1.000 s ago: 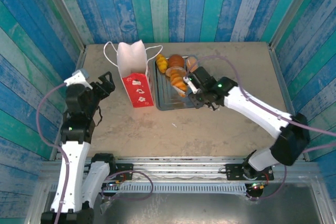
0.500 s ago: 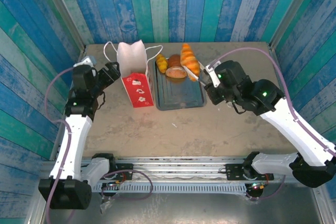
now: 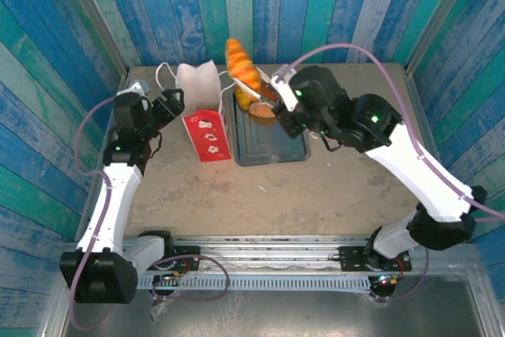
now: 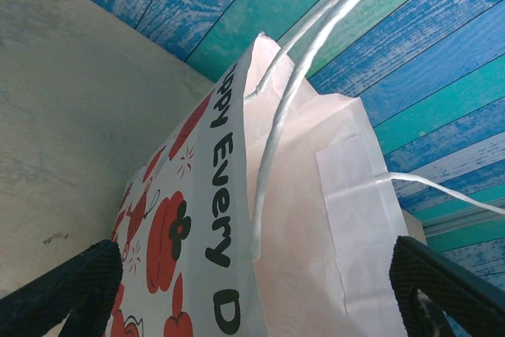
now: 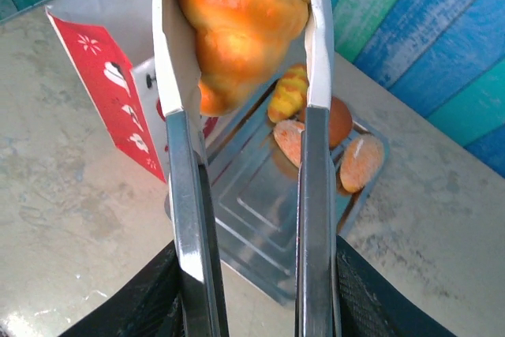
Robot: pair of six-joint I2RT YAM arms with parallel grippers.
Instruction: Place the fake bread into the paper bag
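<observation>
Looking at the croissant [image 5: 237, 13] first, we see it pinched between the two long fingers [image 5: 180, 155] of the right hand [image 3: 246, 76]. The fingers are closed on its sides, the white tips pressing against the crust. It's up in the air, well clear of the grey metal tray [image 3: 272, 151]. From overhead it sits over the tray's far left corner, just right of the open top of the paper bag [image 3: 201, 108].

The rest of the fake bread [image 3: 256, 104] is bunched at the far end of that tray. We can make out a yellow roll [image 5: 288, 92], a brown bun [image 5: 341, 120] and a couple of orange pieces next to them. The near part of the tray is bare metal.

The bag stands upright on the bench [image 3: 339, 187], hard by the tray's left edge. We can't tell if the two actually touch. It's white up top with a red band and white figures lower down. The white cord handles [image 4: 276, 140] loop out from its mouth, one of them flopping toward the tray side, so that's the bit sitting between the croissant and the opening.

The left hand [image 3: 170, 108] is over on the bag's left side with its fingers spread wide and nothing held. In its wrist view the black fingertips [image 4: 71, 290] sit at the two bottom corners with the bag's side panel and a cord handle between them. We can't tell whether either tip is touching the paper.

Blue and green plank walls [image 3: 316, 5] box the bench in on three sides.
</observation>
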